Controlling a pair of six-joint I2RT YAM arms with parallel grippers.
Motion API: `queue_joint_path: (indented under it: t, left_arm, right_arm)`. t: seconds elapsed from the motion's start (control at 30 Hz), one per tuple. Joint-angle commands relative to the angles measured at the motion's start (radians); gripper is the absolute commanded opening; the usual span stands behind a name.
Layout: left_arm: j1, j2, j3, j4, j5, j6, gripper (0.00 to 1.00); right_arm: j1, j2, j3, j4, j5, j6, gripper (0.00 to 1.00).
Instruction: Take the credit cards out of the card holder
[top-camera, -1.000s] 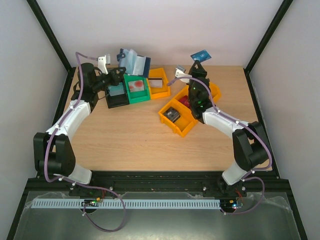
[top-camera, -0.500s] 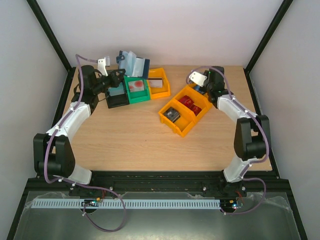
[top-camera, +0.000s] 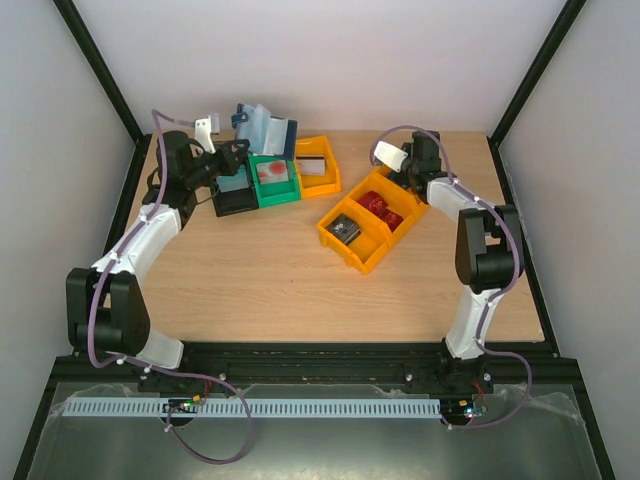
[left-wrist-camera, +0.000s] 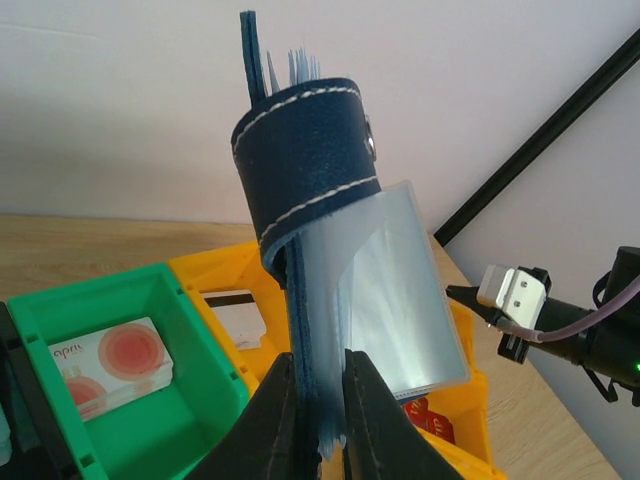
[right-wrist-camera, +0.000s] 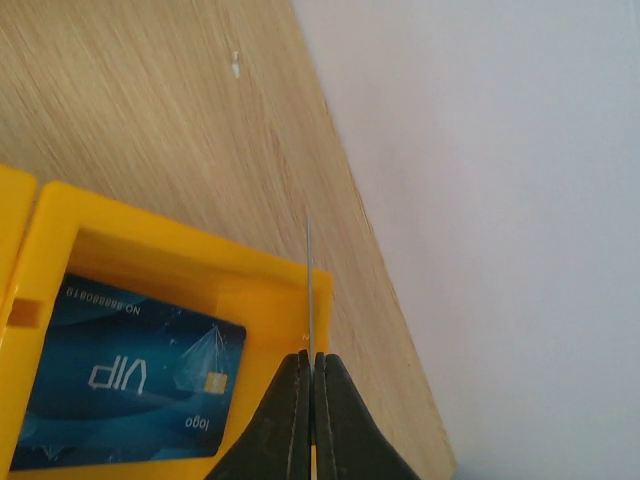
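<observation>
The left hand (left-wrist-camera: 317, 378) is clenched on the bottom edge of the card holder (left-wrist-camera: 310, 150) and holds it upright in the air. The dark navy tab with pale stitching curls around the top of the holder. A clear plastic sleeve (left-wrist-camera: 400, 290) fans out of it toward 3 o'clock. Thin pale edges show above the tab, too small to tell what they are.

In the top view this hand is at about 11 o'clock on the bench (top-camera: 260, 270), above a row of small bins. Below the holder, toward 8 o'clock in the wrist view, a green bin (left-wrist-camera: 100, 295) holds a pale card with a red disc (left-wrist-camera: 110, 362). Just beside it, a small orange bin (left-wrist-camera: 215, 270) holds a white card with a dark stripe (left-wrist-camera: 235, 318). A black bin (top-camera: 235, 202) touches the green one on its 9 o'clock side.

The right hand (right-wrist-camera: 312, 362) is clenched on a thin credit card (right-wrist-camera: 310, 280), seen edge-on as a fine upright line between the fingers. It hovers at about 1 o'clock on the bench, over the far end of a long orange bin (right-wrist-camera: 180, 255). In that end compartment a blue card (right-wrist-camera: 130, 385) marked VIP lies flat. The next compartment toward 7 o'clock holds red cards (top-camera: 382, 208).
</observation>
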Motion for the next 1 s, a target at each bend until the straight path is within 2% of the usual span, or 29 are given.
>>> queue_joint_path:
  t: [0.0,0.23,0.73,0.8,0.9,0.97]
  left_arm:
    - [-0.003,-0.046,0.011,0.017,-0.009,0.024,0.02]
    - [-0.002,-0.041,0.014,0.013,-0.013,0.027,0.02]
    - [0.0,-0.05,0.008,0.002,-0.026,0.037,0.02]
    - [0.001,-0.049,0.005,0.003,-0.027,0.037,0.02]
    - [0.0,-0.043,0.004,0.009,-0.027,0.034,0.02]
    - [0.0,-0.043,0.004,0.012,-0.026,0.035,0.02]
  right_arm:
    - [-0.006,0.035,0.045,-0.02,-0.026,0.003,0.01]
    - [-0.026,0.042,0.052,-0.096,-0.032,-0.025,0.01]
    - [-0.045,0.103,0.065,-0.05,-0.041,-0.081,0.03]
    - [-0.045,0.096,0.054,-0.05,-0.038,-0.087,0.14]
    - [-0.044,0.08,0.038,-0.06,-0.022,-0.116,0.43]
    - [-0.045,0.059,0.029,-0.052,-0.011,-0.117,0.58]
